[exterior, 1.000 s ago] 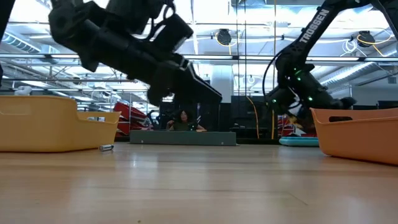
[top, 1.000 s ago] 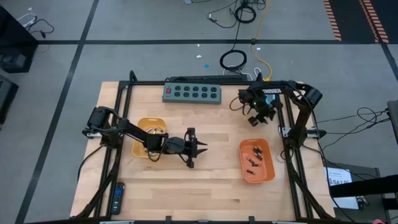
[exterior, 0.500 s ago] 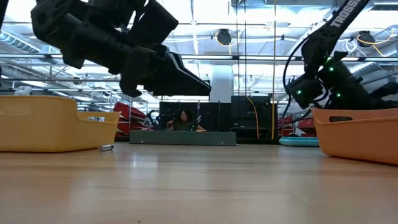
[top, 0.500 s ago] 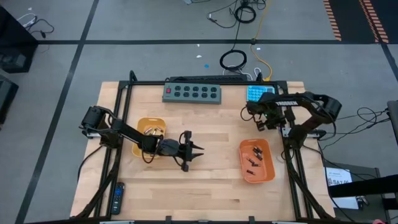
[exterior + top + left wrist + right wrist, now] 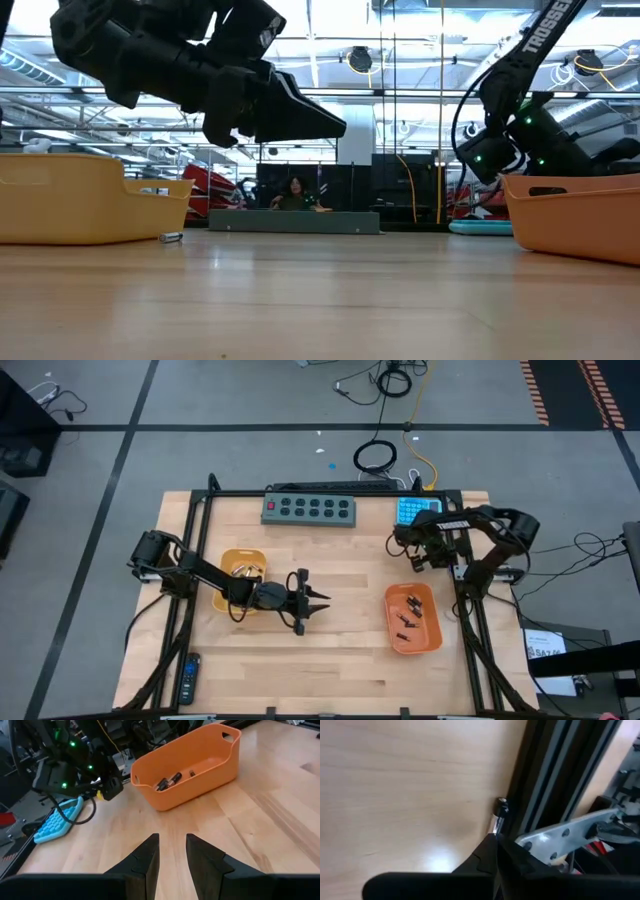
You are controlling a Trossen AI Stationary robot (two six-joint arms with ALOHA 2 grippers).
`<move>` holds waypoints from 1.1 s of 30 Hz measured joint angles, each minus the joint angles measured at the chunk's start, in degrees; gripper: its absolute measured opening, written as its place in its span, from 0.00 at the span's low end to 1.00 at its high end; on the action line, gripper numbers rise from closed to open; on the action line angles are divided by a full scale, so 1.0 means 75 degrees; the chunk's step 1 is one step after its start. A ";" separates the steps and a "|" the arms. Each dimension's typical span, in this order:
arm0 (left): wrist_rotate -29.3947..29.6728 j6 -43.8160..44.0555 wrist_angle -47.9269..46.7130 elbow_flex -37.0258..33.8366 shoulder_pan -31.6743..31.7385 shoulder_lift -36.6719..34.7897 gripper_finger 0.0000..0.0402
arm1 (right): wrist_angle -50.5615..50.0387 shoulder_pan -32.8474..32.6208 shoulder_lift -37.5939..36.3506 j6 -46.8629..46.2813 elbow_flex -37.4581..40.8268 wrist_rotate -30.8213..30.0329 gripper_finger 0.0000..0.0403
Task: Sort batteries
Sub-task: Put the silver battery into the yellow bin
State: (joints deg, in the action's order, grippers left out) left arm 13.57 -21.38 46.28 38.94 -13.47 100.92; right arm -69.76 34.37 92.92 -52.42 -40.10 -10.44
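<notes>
Step in hand, as judged: between picks; neither gripper carries a battery. High view: left gripper (image 5: 312, 601) hangs over bare table near centre, at about 3 o'clock from the yellow tray (image 5: 243, 580). Left wrist view shows its fingers (image 5: 148, 860) parted by a narrow gap with only bare wood between them; nothing grasped. Right gripper (image 5: 412, 557) sits at the table's far right, at about 12 o'clock from the orange tray (image 5: 414, 619), close to the blue keypad (image 5: 416, 511). Right wrist view: its fingers (image 5: 490, 854) are clenched together, empty, beside the black frame rail (image 5: 547, 780). Batteries: several dark ones (image 5: 168, 780) lie on the floor of the orange tray; the high view places them along its middle. Yellow tray holds some pale items, too small to identify. One small cylinder (image 5: 170, 237) lies on the table just beside the yellow tray in the low view; probably a loose battery, not certain. Relative to jaws: the orange-tray batteries lie well ahead of the left fingers, across open table, and at about 6 o'clock from the right gripper, apart from both. Next move would call for choosing one battery, spreading the fingers wider than its body, and descending square over it beside the black frame rail.
</notes>
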 joint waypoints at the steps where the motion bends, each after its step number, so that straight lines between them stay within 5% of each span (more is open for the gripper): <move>1: 0.0008 -0.0002 -0.0009 0.0000 0.0000 0.0000 0.27 | -0.0052 0.0000 0.0047 -0.0050 0.0000 0.0000 0.01; 33: 0.0022 0.0032 -0.0122 0.0003 0.0000 0.0006 0.27 | 0.0429 0.0019 0.0146 -0.0230 0.0382 0.0220 0.00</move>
State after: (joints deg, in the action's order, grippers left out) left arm 13.74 -21.14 45.36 38.96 -13.47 100.97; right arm -66.55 34.51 94.01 -54.14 -37.23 -8.79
